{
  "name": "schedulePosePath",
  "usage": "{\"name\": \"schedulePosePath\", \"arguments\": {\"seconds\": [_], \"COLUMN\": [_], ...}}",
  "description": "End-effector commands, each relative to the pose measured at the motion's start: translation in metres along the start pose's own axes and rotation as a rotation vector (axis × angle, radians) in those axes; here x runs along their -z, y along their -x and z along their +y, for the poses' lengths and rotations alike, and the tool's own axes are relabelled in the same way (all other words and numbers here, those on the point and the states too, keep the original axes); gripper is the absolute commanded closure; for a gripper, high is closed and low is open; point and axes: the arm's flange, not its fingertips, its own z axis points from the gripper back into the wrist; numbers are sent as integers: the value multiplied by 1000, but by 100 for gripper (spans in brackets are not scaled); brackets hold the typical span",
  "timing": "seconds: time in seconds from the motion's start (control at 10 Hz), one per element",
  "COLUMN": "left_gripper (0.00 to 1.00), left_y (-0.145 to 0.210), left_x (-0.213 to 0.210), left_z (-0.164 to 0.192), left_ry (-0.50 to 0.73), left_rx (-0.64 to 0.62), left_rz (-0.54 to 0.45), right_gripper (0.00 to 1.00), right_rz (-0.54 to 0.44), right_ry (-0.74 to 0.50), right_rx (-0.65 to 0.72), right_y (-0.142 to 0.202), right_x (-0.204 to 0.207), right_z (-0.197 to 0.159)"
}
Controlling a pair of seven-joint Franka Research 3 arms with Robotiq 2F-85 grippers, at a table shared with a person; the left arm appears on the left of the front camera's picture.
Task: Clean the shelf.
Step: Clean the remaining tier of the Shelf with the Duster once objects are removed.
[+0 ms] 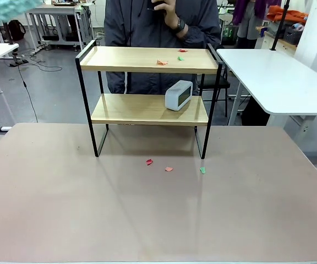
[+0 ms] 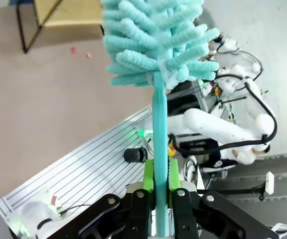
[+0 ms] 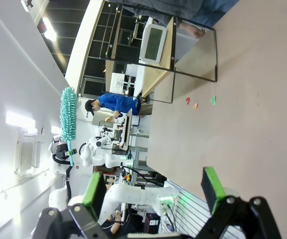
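Note:
The shelf (image 1: 147,60) stands at the table's far middle, two light boards in a black frame. A few red and green scraps (image 1: 162,62) lie on its top board, and a white clock (image 1: 178,94) sits on the lower one. My left gripper (image 2: 158,181) is shut on the handle of a teal fluffy duster (image 2: 156,40); the duster's tip (image 1: 1,12) shows at the front view's top left corner. My right gripper (image 3: 153,186) is open and holds nothing, high above the table, with the shelf (image 3: 158,74) far ahead of it.
Three small scraps (image 1: 168,169) lie on the brown table (image 1: 147,220) in front of the shelf. A person in a dark jacket (image 1: 147,27) stands behind the shelf. A white table (image 1: 279,77) is at the right.

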Motion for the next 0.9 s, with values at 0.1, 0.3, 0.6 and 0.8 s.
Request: {"name": "schedulePosePath", "arguments": {"seconds": [0.1,0.3,0.6,0.8], "left_gripper": [88,88,88,88], "left_y": [-62,-44,-44,-65], "left_x": [73,60,60,84], "left_z": [-36,-28,-28,-29], "left_ry": [-71,-57,-57,-45], "left_rx": [-30,-7,-7,-3], "left_rz": [159,115,115,145], "right_gripper": [0,0,0,0], "right_rz": [4,4,4,4], "right_ry": [-5,-5,-5,-5], "right_rx": [-28,-28,-28,-28], "right_y": [-1,-1,-1,-1], "right_x": [-2,-2,-2,-2], "right_z": [0,0,0,0]}}
